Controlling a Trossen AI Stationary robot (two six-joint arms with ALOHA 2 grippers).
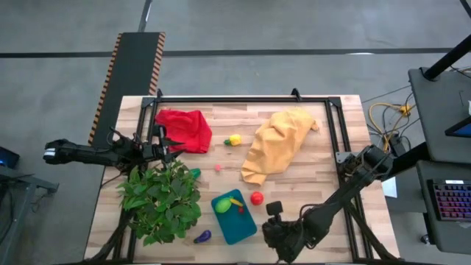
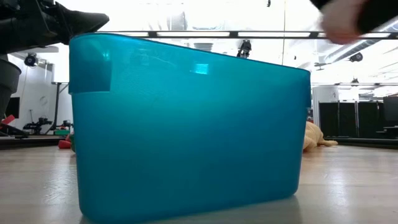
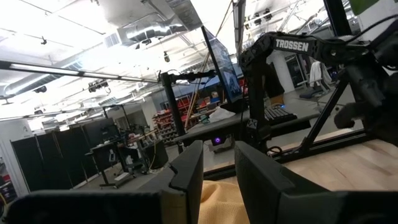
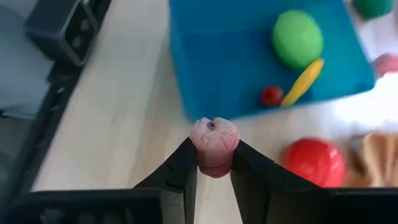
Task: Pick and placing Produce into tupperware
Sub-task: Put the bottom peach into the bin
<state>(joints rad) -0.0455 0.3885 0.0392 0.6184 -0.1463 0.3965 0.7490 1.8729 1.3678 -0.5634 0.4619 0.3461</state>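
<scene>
Right gripper: fingers clamped on a small pale pink knobbly toy fruit, held just off the near right edge of the shallow teal-blue rectangular plastic container.
Container contents: round green toy fruit, yellow banana-shaped piece, small red berry.
Left gripper: fingers narrowly parted, empty, at the table's left edge.

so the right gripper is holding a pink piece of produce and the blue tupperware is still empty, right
Not quite. The right gripper does hold the pink produce, but the tupperware is not empty: the right wrist view shows a green piece, a yellow piece and a small red piece inside.
</scene>
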